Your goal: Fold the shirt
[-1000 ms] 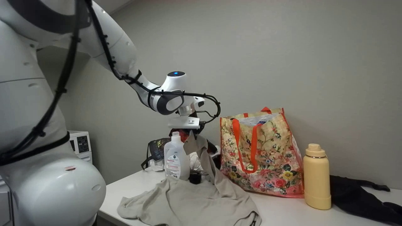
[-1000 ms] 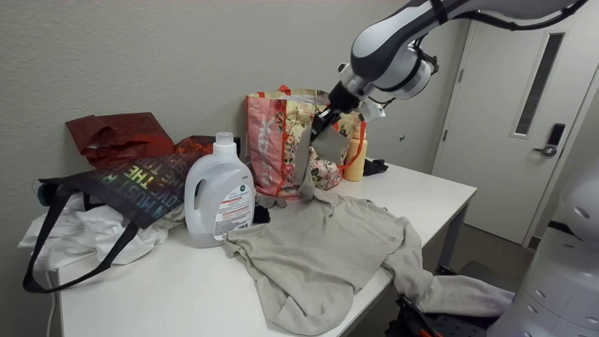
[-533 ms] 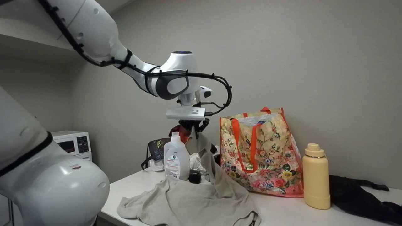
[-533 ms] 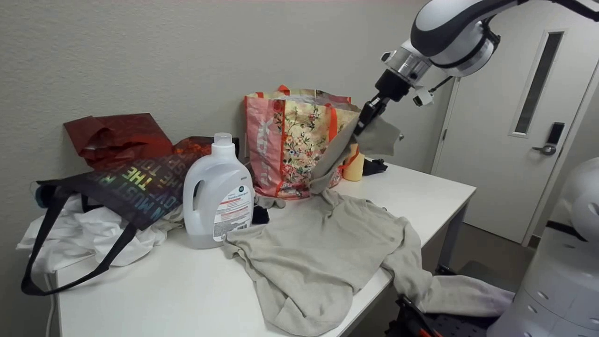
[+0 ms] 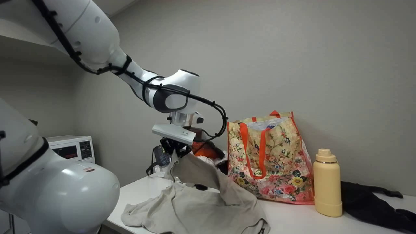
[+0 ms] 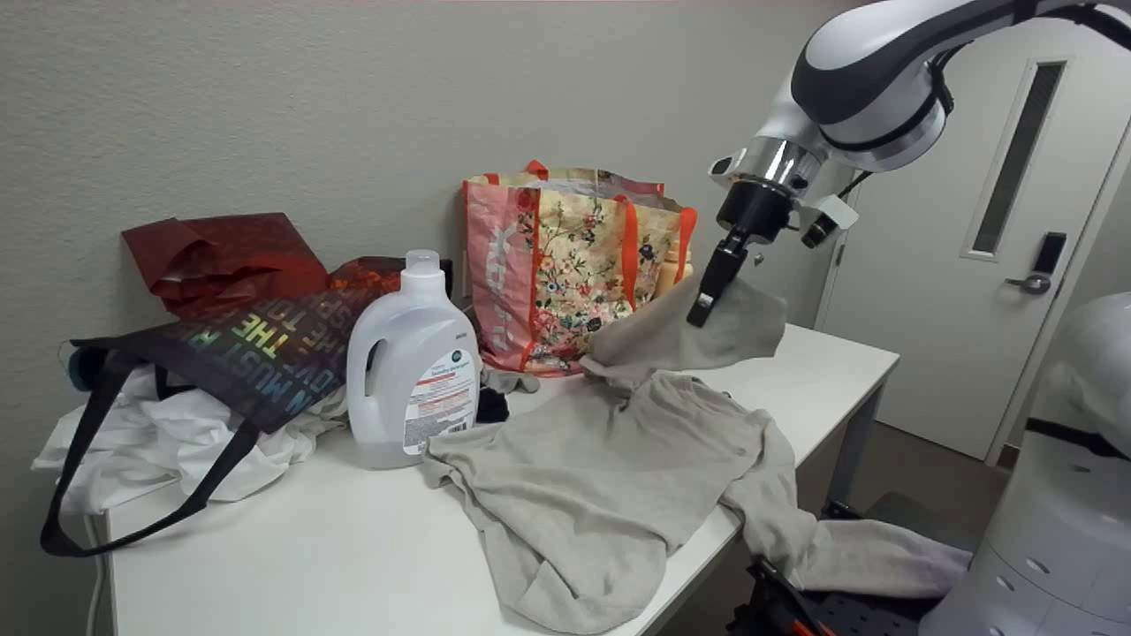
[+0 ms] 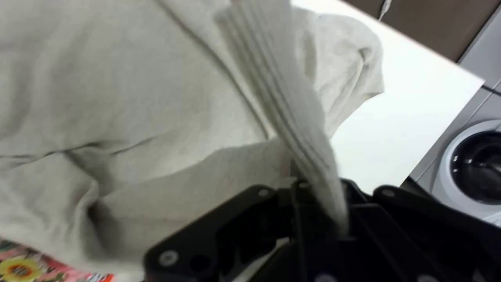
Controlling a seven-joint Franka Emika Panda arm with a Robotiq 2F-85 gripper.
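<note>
The pale grey-beige shirt [image 5: 201, 208] lies wrinkled across the table, and it also shows in an exterior view [image 6: 601, 459] and the wrist view [image 7: 117, 98]. One sleeve-like part hangs off the table's front edge toward the robot base. My gripper [image 5: 178, 155] is shut on another strip of the shirt and holds it raised above the table. From the gripper [image 6: 702, 314] the held strip slopes down to the rest of the shirt near the floral bag, with a free end hanging beside the fingers. In the wrist view the cloth rises between the fingers of the gripper [image 7: 321, 192]; the fingertips are partly covered.
A floral tote bag [image 5: 269, 162] stands by the wall, with a yellow bottle [image 5: 327, 185] and black cloth [image 5: 364, 204] beside it. A detergent bottle [image 6: 413, 380] stands close to the shirt. A dark lettered bag [image 6: 265, 344] lies on white cloth [image 6: 194, 433].
My gripper has carried the held strip away from the floral bag, first rising, then coming lower and tilting. The strip now stretches out more. The rest of the shirt has stayed in place.
</note>
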